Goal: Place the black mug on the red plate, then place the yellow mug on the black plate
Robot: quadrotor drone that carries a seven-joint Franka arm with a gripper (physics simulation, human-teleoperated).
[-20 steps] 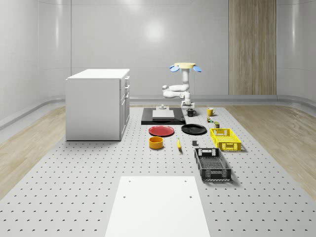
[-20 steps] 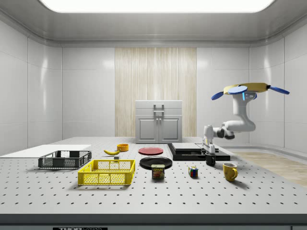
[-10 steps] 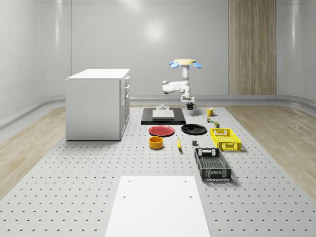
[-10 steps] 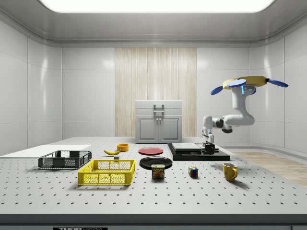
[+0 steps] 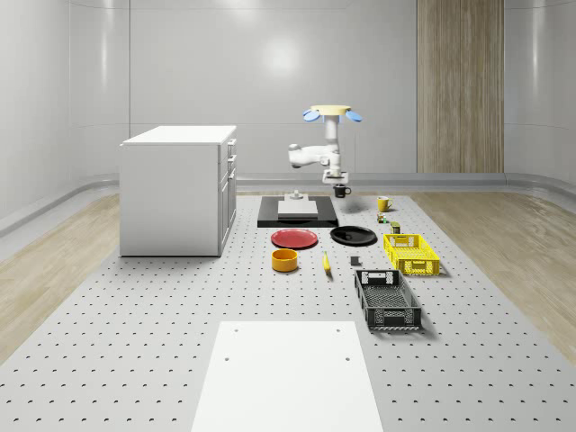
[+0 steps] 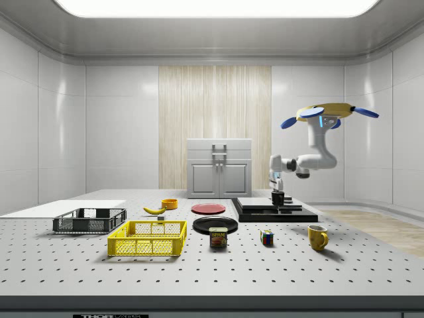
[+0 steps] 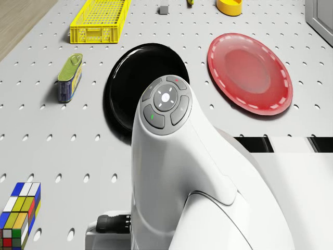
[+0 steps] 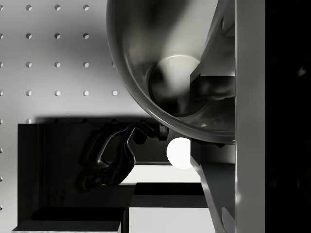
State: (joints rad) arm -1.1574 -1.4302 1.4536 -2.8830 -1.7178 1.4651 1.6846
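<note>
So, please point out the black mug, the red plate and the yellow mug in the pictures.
black mug (image 6: 277,197): side view, on its outer wall, below the gripper.
red plate (image 7: 250,72): drone view, on the plate's flat middle.
yellow mug (image 6: 317,236): side view, on its body, beside the handle.

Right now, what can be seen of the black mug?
The black mug is glossy, dark and round, with a curved handle on one side and a shiny, empty interior. It hangs upright in the air, clamped at the rim by the gripper, above the black platform's edge, under the hovering drone. Nothing else touches it.
</note>
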